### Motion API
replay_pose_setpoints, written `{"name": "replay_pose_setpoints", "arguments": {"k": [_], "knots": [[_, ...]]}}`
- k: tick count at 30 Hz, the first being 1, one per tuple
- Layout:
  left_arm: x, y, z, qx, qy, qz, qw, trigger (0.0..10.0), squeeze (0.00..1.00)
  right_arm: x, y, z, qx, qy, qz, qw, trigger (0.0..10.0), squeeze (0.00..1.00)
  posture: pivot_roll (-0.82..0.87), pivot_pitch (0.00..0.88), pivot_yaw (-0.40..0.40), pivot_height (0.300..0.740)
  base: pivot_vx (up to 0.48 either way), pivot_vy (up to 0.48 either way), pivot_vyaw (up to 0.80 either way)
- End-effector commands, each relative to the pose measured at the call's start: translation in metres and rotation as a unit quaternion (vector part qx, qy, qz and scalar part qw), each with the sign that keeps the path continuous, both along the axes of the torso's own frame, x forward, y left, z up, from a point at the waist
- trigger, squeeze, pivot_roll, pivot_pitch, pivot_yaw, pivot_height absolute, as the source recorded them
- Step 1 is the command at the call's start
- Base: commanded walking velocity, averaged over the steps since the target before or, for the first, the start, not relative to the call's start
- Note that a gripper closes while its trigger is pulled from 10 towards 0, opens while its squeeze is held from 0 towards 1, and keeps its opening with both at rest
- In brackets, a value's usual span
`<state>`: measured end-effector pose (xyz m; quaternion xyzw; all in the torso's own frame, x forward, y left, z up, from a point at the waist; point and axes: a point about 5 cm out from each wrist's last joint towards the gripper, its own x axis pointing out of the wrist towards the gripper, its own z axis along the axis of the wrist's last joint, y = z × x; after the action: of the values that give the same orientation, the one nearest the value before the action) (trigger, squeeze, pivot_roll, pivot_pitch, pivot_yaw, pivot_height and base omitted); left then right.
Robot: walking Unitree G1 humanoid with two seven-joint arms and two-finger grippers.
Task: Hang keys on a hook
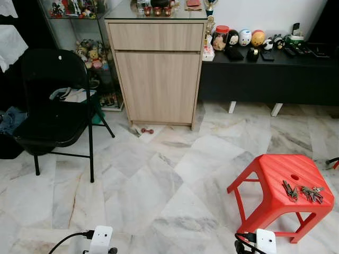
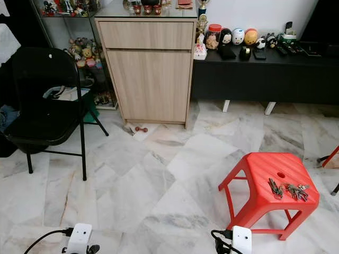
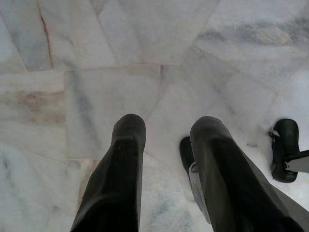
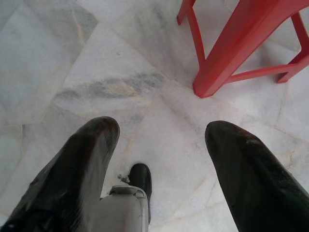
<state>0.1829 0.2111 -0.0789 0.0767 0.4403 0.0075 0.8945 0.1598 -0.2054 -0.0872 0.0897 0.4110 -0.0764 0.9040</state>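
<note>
Floor (image 1: 159,180): pale marble tiles, grey-veined.
Stool (image 1: 275,174): red plastic, at right, standing on the tiles.
Folding chair (image 1: 50,114): black, at left, with papers (image 1: 71,95) behind it.
Cabinet (image 1: 157,71): light wood, one drawer over one door, against the back wall.
Small red object (image 1: 147,130): on the floor just before the cabinet foot.
Low bench (image 1: 265,74): black, right of the cabinet, bearing round figurines (image 1: 244,37), a red-lidded jar (image 1: 221,37) and remotes.
Glass shelf (image 1: 87,53): left of the cabinet, packed with toys.
</note>
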Motion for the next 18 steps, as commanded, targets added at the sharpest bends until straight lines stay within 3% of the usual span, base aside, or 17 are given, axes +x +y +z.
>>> {"name": "replay_pose_setpoints", "arguments": {"k": [1, 18], "knots": [[-0.0019, -0.0019, -0.0013, 0.001, 0.005, -0.009, 1.000, 10.0, 0.00, -0.0008, -0.0018, 0.0001, -0.004, 0.000, -0.001, 1.000, 10.0, 0.00, 0.01, 0.000, -0.018, 0.740, 0.000, -0.274, 0.00], [-0.0017, -0.0034, -0.0015, -0.001, 0.004, -0.010, 1.000, 10.0, 0.00, -0.0007, -0.0024, 0.0003, -0.008, 0.000, 0.002, 1.000, 10.0, 0.00, 0.01, 0.000, -0.020, 0.740, 0.000, -0.274, 0.00]]}}
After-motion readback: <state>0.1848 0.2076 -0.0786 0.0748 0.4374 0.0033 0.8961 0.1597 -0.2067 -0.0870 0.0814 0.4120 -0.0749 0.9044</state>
